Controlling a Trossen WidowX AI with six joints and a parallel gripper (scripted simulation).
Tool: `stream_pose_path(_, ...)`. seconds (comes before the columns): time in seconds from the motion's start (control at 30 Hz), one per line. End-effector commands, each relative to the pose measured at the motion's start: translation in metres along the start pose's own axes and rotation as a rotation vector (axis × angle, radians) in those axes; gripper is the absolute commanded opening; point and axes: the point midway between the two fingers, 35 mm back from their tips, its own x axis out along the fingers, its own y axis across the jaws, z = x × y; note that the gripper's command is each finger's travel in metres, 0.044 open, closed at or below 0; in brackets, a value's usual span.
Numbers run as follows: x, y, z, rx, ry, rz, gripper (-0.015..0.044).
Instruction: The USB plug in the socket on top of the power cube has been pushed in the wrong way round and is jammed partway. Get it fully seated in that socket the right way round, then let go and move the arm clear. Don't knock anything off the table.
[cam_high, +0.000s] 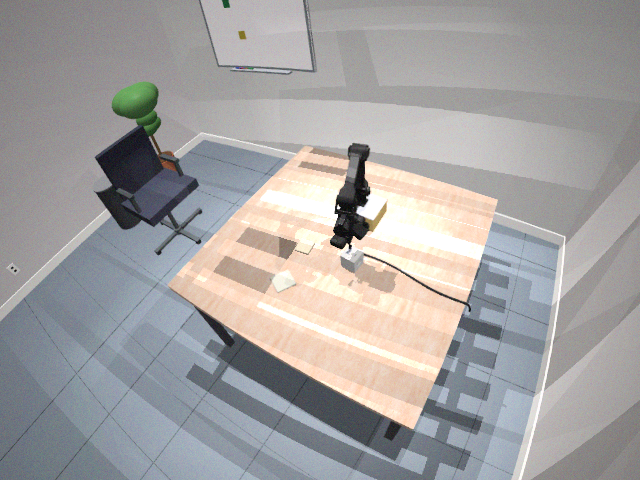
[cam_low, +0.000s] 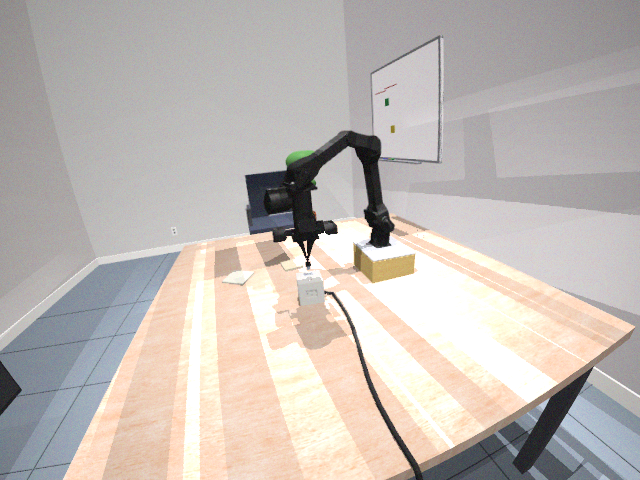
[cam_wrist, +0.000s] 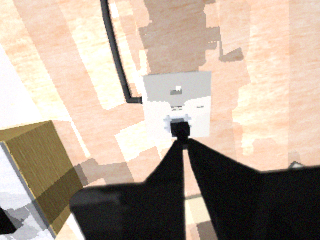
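The white power cube (cam_high: 352, 262) (cam_low: 310, 294) (cam_wrist: 155, 86) stands on the table with dark outlet slots on its faces. My gripper (cam_high: 349, 246) (cam_low: 308, 264) (cam_wrist: 183, 144) points down over the cube's top, near one edge, shut on the small USB plug. A little of the pale, bluish plug (cam_low: 308, 268) (cam_wrist: 168, 123) shows around and below the black fingertips. The fingertips hide the socket under the plug, so I cannot tell whether the plug's tip is in it, how deep it sits or which way round it is.
A black cable (cam_high: 413, 277) (cam_low: 362, 356) (cam_wrist: 113, 50) runs from the cube's side across the table edge. The arm's yellow base box (cam_high: 379, 217) (cam_low: 392, 268) (cam_wrist: 40, 165) stands behind. Two thin pale pads, a larger one (cam_high: 283, 281) (cam_low: 238, 277) and a smaller one (cam_high: 305, 248) (cam_low: 291, 265), lie to one side.
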Motion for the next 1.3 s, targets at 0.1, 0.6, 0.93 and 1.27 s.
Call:
stream_pose_path(0.1,0.0005,0.0,-0.0003,0.002,0.002,0.0,0.0)
stream_pose_path(0.6,0.0022,-0.0002,-0.0013,0.006,0.008,0.0,0.0)
stream_pose_path(0.93,0.0034,-0.0003,-0.002,0.009,0.012,0.0,0.0)
stream_pose_path(1.27,0.0046,-0.0004,-0.0027,0.012,0.017,-0.001,0.0)
